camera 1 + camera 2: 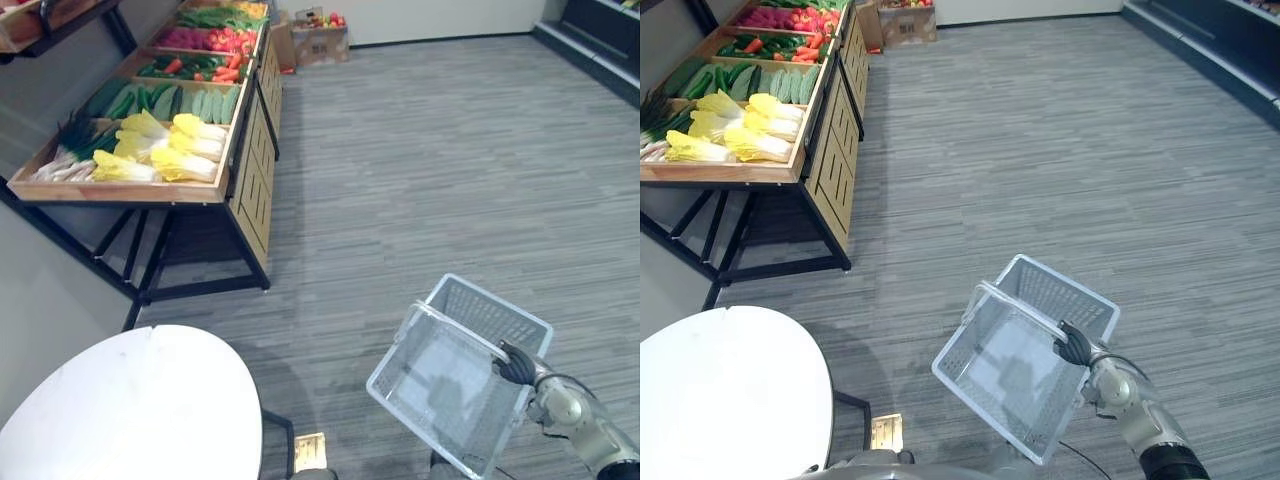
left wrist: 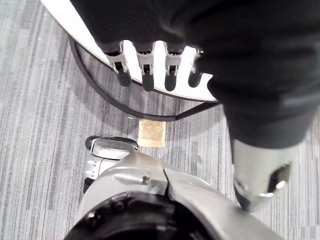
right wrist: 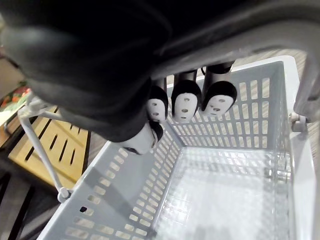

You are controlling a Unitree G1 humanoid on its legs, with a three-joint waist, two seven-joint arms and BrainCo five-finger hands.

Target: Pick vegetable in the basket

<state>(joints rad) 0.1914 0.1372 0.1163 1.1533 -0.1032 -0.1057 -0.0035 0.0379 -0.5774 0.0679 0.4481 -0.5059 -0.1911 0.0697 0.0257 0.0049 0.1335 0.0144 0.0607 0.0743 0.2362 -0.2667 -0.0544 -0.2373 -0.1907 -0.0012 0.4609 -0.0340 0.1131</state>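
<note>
Close by, the robot's right hand (image 1: 516, 365) has its dark-tipped fingers curled tight round the thin handle (image 1: 460, 328) of a basket (image 1: 490, 312). The basket is pale grey plastic, shaped like a box, with rows of little slots in its walls and a smooth floor. It hangs tipped to one side above the ground.

The left hand (image 2: 150, 25) hangs low beside a round white table (image 1: 130, 410). Its silver fingers (image 2: 145, 75) are straight, side by side with small gaps, and hold nothing. The table top is smooth and sits on thin black legs. A small tan square (image 1: 310, 452) lies flat on the ground by the table.

The floor (image 1: 420, 170) is grey carpet with fine stripes.

Farther off stands a long wooden stand (image 1: 130, 192) on black metal legs, with slatted wood sides. The vegetables lie there in its open trays, well apart from the basket. Nearest are leafy yellow-and-white cabbages (image 1: 175, 150) beside long white stalks with green tops (image 1: 65, 160). Behind them lie long green cucumbers (image 1: 190, 102), then red and green peppers.

Past the stand a brown cardboard box (image 1: 318, 40) sits by the wall.
</note>
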